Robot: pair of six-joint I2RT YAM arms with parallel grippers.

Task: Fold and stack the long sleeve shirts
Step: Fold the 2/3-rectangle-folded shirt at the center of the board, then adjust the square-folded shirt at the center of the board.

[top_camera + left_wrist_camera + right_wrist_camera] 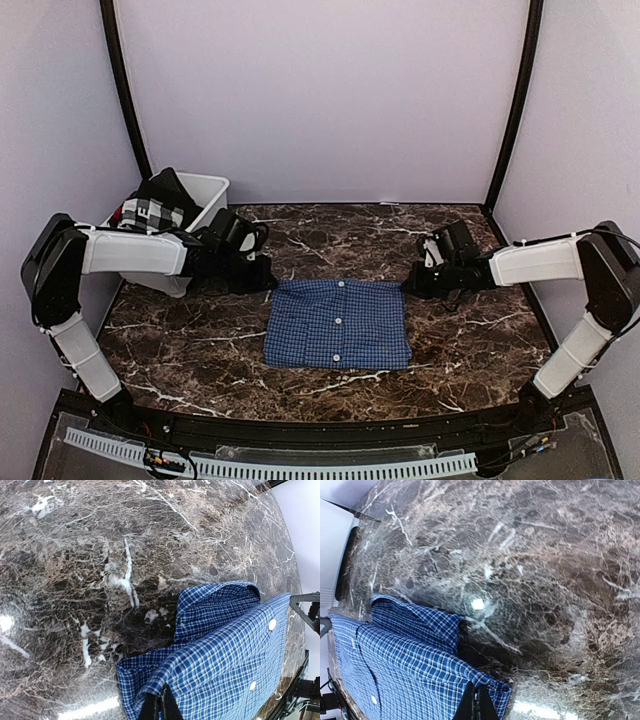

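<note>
Plainly, the shirt [338, 325] is folded into a flat blue block with a fine dark check, front side up. A row of small white buttons [338, 321] runs down its middle. It lies on the dark marble table [190, 340] between the two grippers, spreading from their fingertips back toward the arm bases.

Its long axis runs from one gripper to the other, and the button row crosses that, from the far edge to the near edge. No collar shows, so which end it faces cannot be told.

The left gripper [266, 282] sits at the far left corner. In its wrist view the fingers [161, 707] are pressed together on the cloth's edge. The right gripper [408, 285] is at the far right corner, its fingers [475, 702] likewise pinched on the cloth.

Behind the left gripper stands a white bin [210, 188] holding black-and-white checked cloth [150, 212].
</note>
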